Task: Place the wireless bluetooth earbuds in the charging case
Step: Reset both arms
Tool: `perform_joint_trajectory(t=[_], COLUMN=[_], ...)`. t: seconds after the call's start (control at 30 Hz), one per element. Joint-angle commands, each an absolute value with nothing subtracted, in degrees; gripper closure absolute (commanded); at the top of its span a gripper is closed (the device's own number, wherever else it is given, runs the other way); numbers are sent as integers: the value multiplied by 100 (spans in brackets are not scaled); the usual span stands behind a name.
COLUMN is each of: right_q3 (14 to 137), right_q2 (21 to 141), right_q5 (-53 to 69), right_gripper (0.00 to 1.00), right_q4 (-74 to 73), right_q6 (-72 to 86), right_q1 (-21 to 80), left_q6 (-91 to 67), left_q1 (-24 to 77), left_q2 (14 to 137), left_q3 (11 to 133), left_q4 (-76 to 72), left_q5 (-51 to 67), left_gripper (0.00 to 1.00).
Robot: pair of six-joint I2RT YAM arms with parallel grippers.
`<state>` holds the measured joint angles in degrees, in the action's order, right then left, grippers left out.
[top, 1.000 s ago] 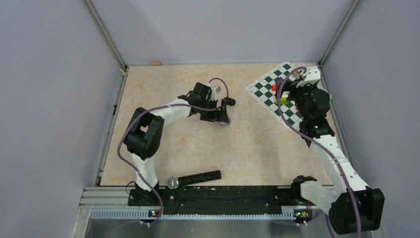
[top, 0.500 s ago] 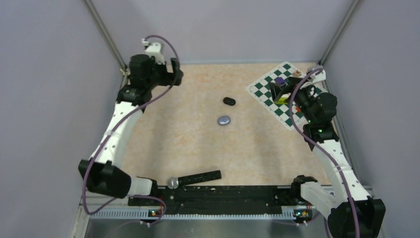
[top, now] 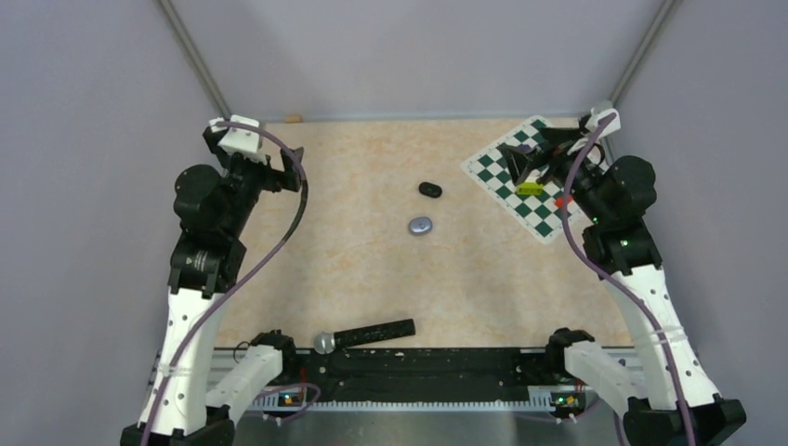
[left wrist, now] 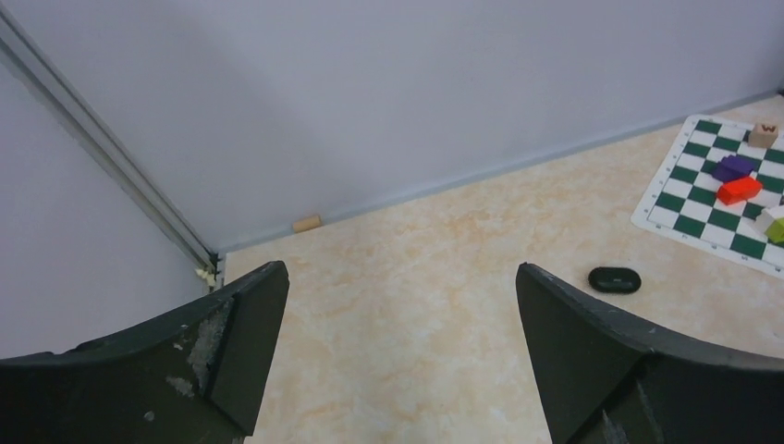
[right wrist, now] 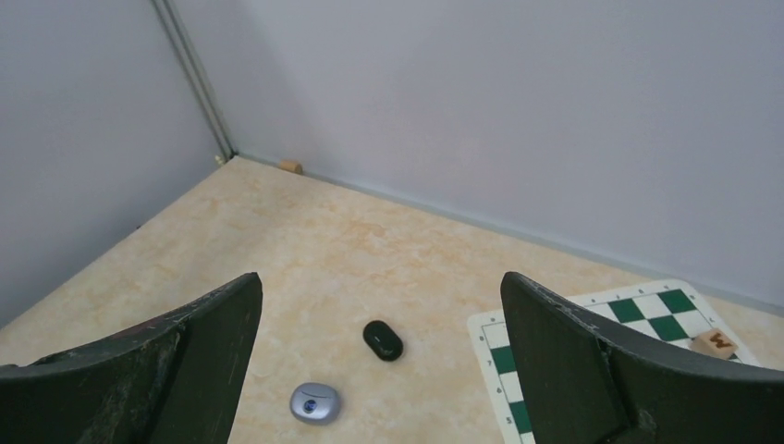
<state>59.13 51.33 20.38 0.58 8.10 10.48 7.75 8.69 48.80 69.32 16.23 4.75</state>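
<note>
Two closed oval cases lie mid-table: a black case (top: 429, 190) and a lilac-grey case (top: 421, 225). No earbuds show in any view. My left gripper (top: 290, 172) is raised at the back left, open and empty, far from the cases. In the left wrist view its jaws (left wrist: 399, 268) stand wide apart, with the black case (left wrist: 614, 279) at the right. My right gripper (top: 514, 163) hangs open and empty over the chessboard. In the right wrist view (right wrist: 381, 277) it frames the black case (right wrist: 382, 339) and the lilac-grey case (right wrist: 315, 403).
A green-and-white chessboard (top: 492, 167) lies at the back right with coloured blocks on it, among them a yellow-green one (top: 530, 188). A black bar with a round silver end (top: 367, 334) lies near the front edge. A small wooden piece (top: 294, 118) sits by the back wall.
My left arm has swung away from the cases to the back left and risen. My right arm has lifted and drawn back over the chessboard. Both cases stay in place.
</note>
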Motion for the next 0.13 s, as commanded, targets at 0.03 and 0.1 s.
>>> perform_joint_trajectory(t=[0.03,0.1], right_q3=[6046,6031], right_q2=[5113,5059], right_q5=[1142,1004], right_gripper=[1,1], right_q4=[-194,-198], right_q6=[429,427], right_q1=[1146,1148], left_q6=[983,957], left_q1=[835,835], left_q2=[5122,5151], left_q3=[6860,6748], left_q4=[1794,1609], left_q5=[828,929], left_gripper=[1,1])
